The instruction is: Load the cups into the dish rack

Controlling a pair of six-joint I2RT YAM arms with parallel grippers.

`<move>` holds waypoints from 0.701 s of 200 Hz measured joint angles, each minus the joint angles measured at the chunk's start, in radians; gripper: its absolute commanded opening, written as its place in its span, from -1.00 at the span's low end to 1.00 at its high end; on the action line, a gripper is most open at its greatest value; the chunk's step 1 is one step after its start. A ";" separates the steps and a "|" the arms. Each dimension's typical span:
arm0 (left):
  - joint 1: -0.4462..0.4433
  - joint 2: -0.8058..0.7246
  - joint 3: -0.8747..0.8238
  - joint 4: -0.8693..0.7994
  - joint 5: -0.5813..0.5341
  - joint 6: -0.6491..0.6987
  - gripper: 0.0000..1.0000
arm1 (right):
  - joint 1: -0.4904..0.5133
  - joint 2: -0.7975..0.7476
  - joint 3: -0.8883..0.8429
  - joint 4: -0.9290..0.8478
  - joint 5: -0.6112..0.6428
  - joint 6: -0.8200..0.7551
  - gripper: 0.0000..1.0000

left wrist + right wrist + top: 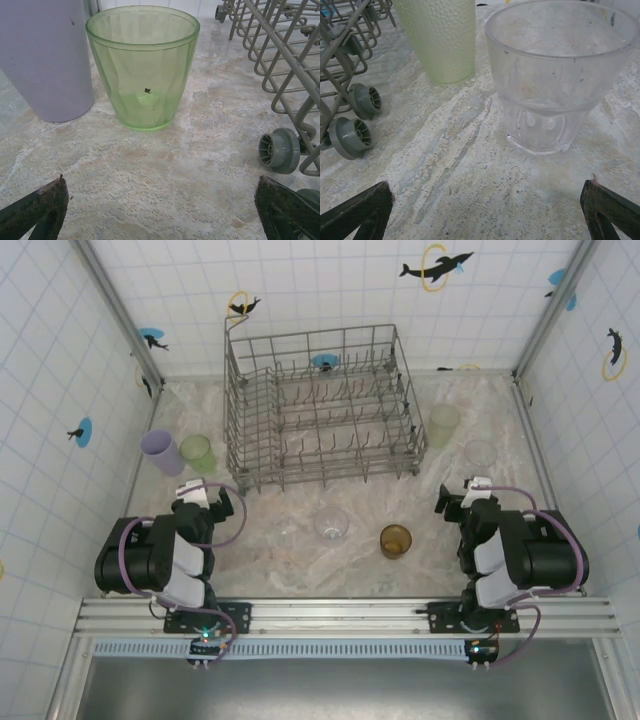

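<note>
The grey wire dish rack [240, 445] stands at the back middle of the table. To its left are a lilac cup [160, 452] and a pale green cup [197, 453]. My left gripper [212, 496] is open, just short of them. In the left wrist view the green cup [142, 70] stands upright ahead of the open gripper [162, 210], with the lilac cup [45, 60] beside it. On the right, my open right gripper [466, 496] faces a clear cup [555, 75] and a textured pale green cup [442, 37]. Nothing sits between either pair of fingers.
Near the front edge stand two clear cups [332, 524] [286, 532] and an amber cup [395, 540]. The rack's small grey wheels [277, 150] [350, 137] rest on the marbled table close to each gripper. Tiled walls enclose the table on three sides.
</note>
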State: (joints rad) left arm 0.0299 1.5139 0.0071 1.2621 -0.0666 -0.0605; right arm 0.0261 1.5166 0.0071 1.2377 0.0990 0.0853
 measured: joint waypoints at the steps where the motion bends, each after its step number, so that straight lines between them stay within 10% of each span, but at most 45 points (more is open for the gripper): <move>1: 0.000 0.000 0.000 0.000 0.000 0.000 0.95 | 0.000 0.000 0.000 0.000 -0.001 0.000 0.99; 140: 0.000 -0.019 0.015 -0.056 -0.001 -0.001 0.95 | -0.002 -0.005 0.000 -0.002 -0.009 0.002 0.99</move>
State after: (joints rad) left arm 0.0299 1.4948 0.0219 1.2060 -0.0677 -0.0612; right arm 0.0242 1.5120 0.0071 1.2362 0.0902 0.0875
